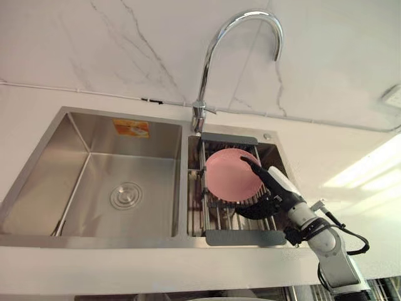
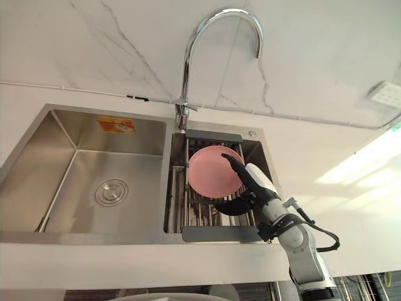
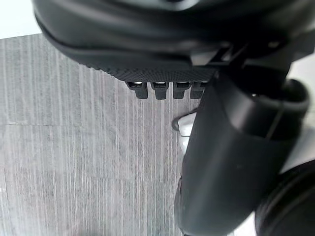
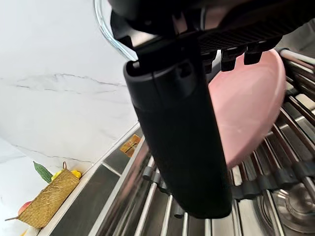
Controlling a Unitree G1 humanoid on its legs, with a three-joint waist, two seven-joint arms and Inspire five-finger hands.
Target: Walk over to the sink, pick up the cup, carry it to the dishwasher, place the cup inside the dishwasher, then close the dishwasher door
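A pink cup (image 1: 229,175) lies tilted on its side on the wire rack (image 1: 241,237) across the sink's small right basin. My right hand (image 1: 276,188) reaches in from the right. Its straight fingers (image 1: 250,166) lie across the cup's right rim and its thumb (image 1: 250,210) hangs below the cup, nothing curled round it. In the right wrist view the thumb (image 4: 177,132) stands straight in front of the pink cup (image 4: 251,103). My left hand (image 3: 231,157) hangs over grey plank floor, fingers relaxed, holding nothing.
The large left basin (image 1: 125,169) has a round drain (image 1: 126,195). A tall chrome faucet (image 1: 213,50) arches over the rack from the back edge. White marble counter and wall surround the sink. A woven basket with fruit (image 4: 47,196) stands on the counter.
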